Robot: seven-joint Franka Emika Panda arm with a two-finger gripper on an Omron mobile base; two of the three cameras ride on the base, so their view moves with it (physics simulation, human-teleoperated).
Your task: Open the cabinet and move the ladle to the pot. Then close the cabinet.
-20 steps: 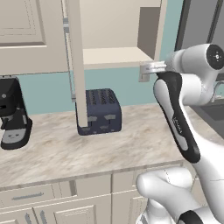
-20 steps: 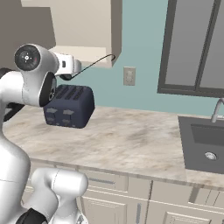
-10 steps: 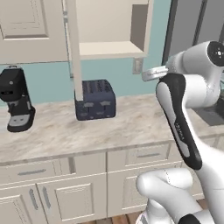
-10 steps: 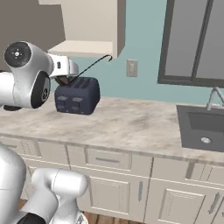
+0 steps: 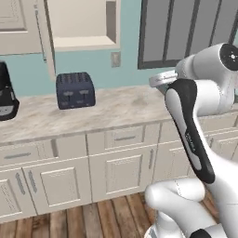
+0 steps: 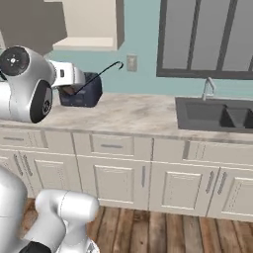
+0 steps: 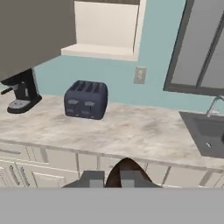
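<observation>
The gripper (image 7: pixel 112 180) is clamped narrowly on the ladle (image 6: pixel 95 78) near its bowl, out in front of the counter (image 5: pixel 116 109) and the toaster (image 5: pixel 76 89). Its thin hooked handle points up and right toward the wall outlet. It looks light, stiff and slick, so this low hold probably limits swing.

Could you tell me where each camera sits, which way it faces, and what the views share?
Left base view: behind the arm to its left, facing the open cabinet and toaster; arm at lower right.
Right base view: behind to its right, facing counter and sink; gripper holds the ladle.
Hand view: looks along the gripper at the counter.
All share the toaster.
</observation>
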